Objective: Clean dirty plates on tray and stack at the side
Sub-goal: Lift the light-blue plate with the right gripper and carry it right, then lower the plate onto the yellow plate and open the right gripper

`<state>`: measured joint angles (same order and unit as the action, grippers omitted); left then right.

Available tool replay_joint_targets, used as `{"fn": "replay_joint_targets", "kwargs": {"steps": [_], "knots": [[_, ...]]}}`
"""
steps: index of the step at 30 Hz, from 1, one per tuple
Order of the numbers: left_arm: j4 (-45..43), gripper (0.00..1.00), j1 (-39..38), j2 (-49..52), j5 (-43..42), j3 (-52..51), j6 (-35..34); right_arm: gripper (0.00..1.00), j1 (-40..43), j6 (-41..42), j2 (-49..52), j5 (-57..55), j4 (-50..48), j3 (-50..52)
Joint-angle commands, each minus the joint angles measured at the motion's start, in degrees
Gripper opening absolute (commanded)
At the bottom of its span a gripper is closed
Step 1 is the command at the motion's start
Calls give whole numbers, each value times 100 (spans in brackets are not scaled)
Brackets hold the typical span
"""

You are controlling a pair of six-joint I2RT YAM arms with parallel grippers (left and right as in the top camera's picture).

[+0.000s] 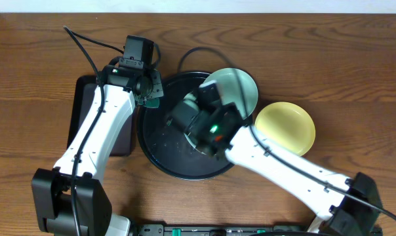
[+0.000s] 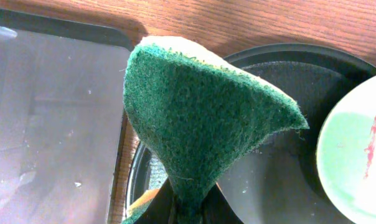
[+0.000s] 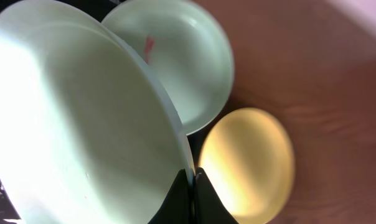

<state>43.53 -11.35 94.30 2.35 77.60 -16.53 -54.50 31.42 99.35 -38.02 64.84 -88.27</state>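
Your right gripper (image 3: 192, 188) is pinched nearly closed on the rim of a light blue-green plate (image 3: 76, 124). This held plate is tilted up on edge, and the frame cuts it off at the left and bottom of the right wrist view. From overhead you cannot make out this grasp, because the right arm's wrist covers it over the middle of the tray (image 1: 160, 154).

A second blue-green plate (image 1: 237, 88) lies at about 1 o'clock on the tray with a red smear on it. The arm hides its lower left part.

The yellow plate (image 1: 285, 128) sits on the counter (image 1: 40, 52) at 3 o'clock from the tray, just beside its rim. It looks blurred in the right wrist view.

Your left gripper (image 2: 188, 208) is closed on a green sponge (image 2: 200, 112), squeezing its lower end thin. The sponge fans out and blocks much of the left wrist view. It hangs above the tray's rim at 10 o'clock.

A rectangular tray (image 1: 80, 105) lies at 9 o'clock, largely under the left arm.
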Motion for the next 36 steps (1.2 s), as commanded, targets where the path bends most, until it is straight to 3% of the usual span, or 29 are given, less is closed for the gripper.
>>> {"fn": "replay_joint_targets", "kwargs": {"steps": [1, 4, 9, 15, 16, 21, 28, 36], "knots": [[13, 8, 4, 44, 114, -15, -33, 1, 564, -376, -470, 1740, -210, 11], [15, 8, 4, 44, 114, -15, -33, 1, 1134, -841, -767, 2968, -404, 11], [15, 7, 4, 44, 114, -15, -31, 1, 2264, -1097, -1342, 3921, -293, 11], [15, 8, 4, 44, 114, -15, -31, 1, 4011, -1113, -2138, 4148, 326, 11], [15, 8, 4, 44, 114, -15, -31, 1, 4688, -1248, -2332, 4146, 590, 11], [15, 8, 4, 44, 114, -15, -31, 1, 5954, -1517, -2400, 4131, 1075, 85], [15, 8, 4, 44, 114, -15, -31, 1, 6645, -1563, -2400, 4133, 774, 1058], [11, 8, 4, 44, 114, -15, -31, 1, 6651, -1335, -2398, 4286, -549, 2721]]}}
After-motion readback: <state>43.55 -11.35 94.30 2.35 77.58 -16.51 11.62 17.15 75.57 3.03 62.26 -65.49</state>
